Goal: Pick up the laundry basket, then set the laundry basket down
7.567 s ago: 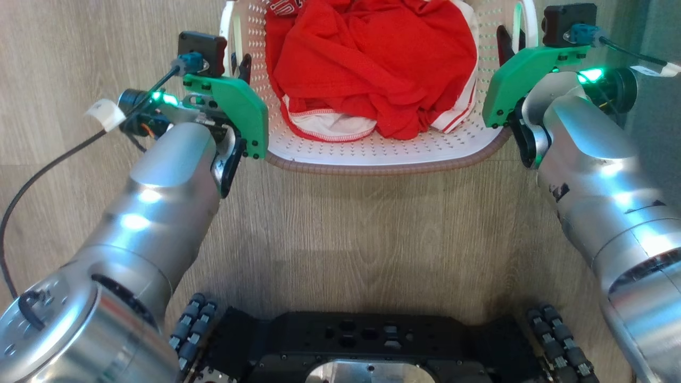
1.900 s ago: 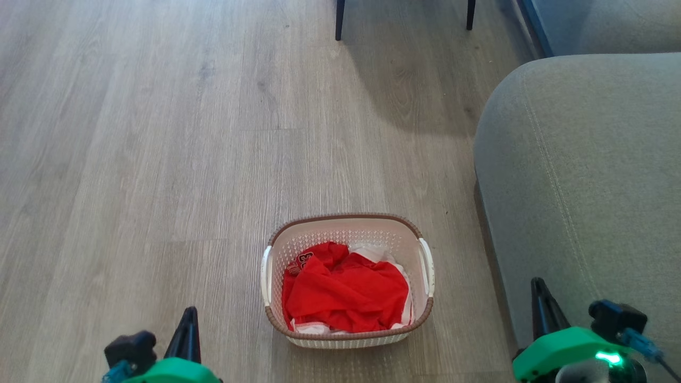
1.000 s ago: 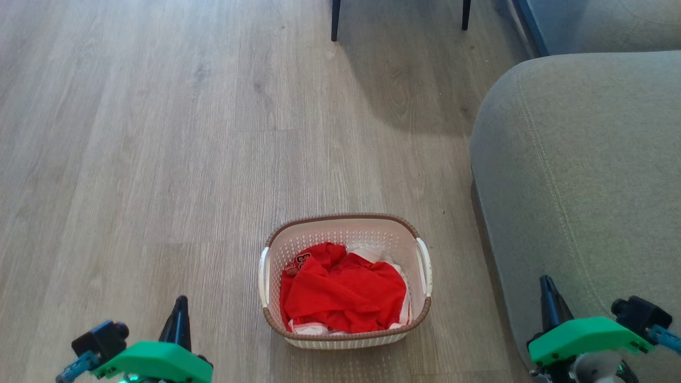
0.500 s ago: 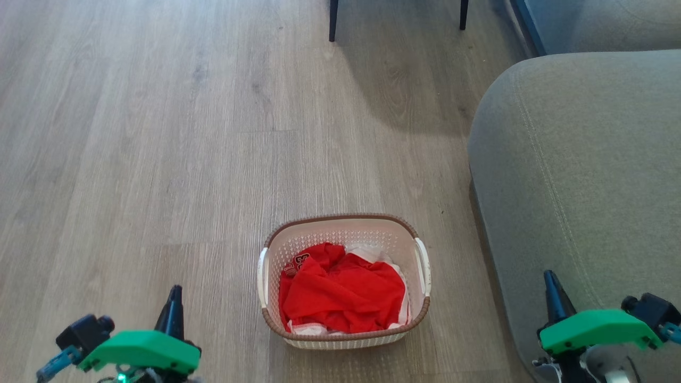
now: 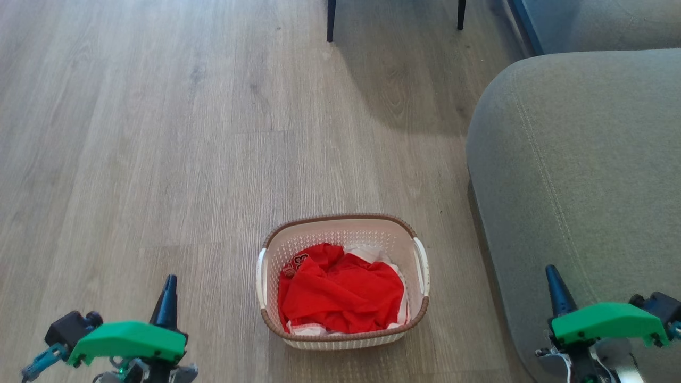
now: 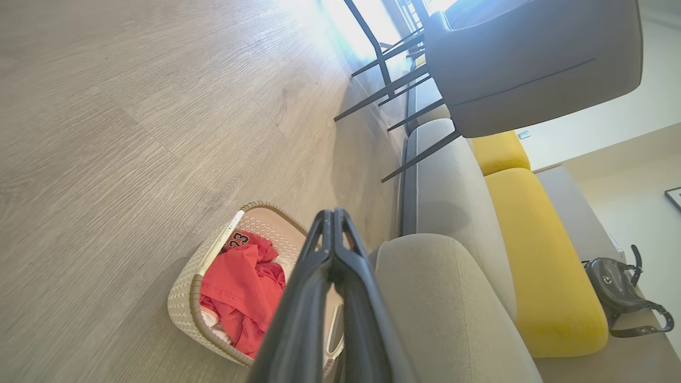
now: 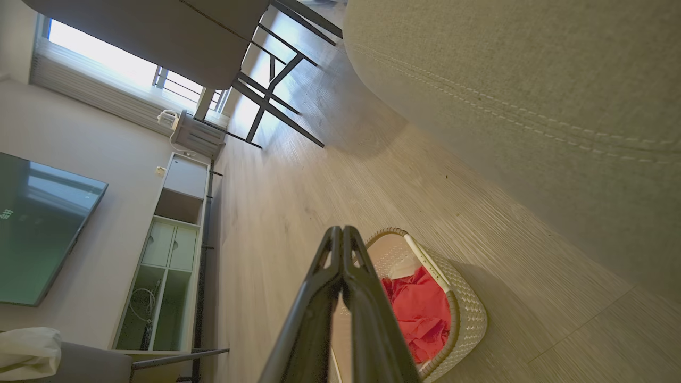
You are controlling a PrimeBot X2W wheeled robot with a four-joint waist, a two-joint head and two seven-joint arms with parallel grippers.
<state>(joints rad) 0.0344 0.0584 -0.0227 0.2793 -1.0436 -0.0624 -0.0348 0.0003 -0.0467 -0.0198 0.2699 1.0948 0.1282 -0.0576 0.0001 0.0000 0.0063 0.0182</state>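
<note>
left pincer [image 5: 169, 279]: fingers pressed together tip to tip, nothing held, pointing forward low over the floor [image 5: 133, 133]
right pincer [image 5: 551, 268]: same, fingers closed on each other, empty

laundry basket [image 5: 346, 234] sits upright on the floor between the two pincers and a bit ahead of them, touching neither. It's to the right of the left pincer and to the left of the right one, somewhat nearer the left. Gap on both sides is bare floor

basket details: brown rim [image 5: 340, 216] all round, one white handle [image 5: 260, 271] facing the left pincer side, the other on the right pincer side. Inside is a crumpled red garment [image 5: 340, 292] with white trim, heaped toward the near wall, lying below the rim

grey sofa [image 5: 574, 159] arm is just beside the right pincer on its outer side; the fingers overlap it in the head view, can't tell if they touch. Basket is near the sofa but apart from it

further out, ahead of both pincers: dark chair legs [image 5: 330, 21] on the floor past the basket. Left wrist view has yellow cushions [image 6: 532, 255] on the sofa and a dark bag [image 6: 617, 287] beyond them. Right wrist view has a TV [image 7: 37, 229] on the wall and a low cabinet [image 7: 165, 255] beside it, well away from the basket
</note>
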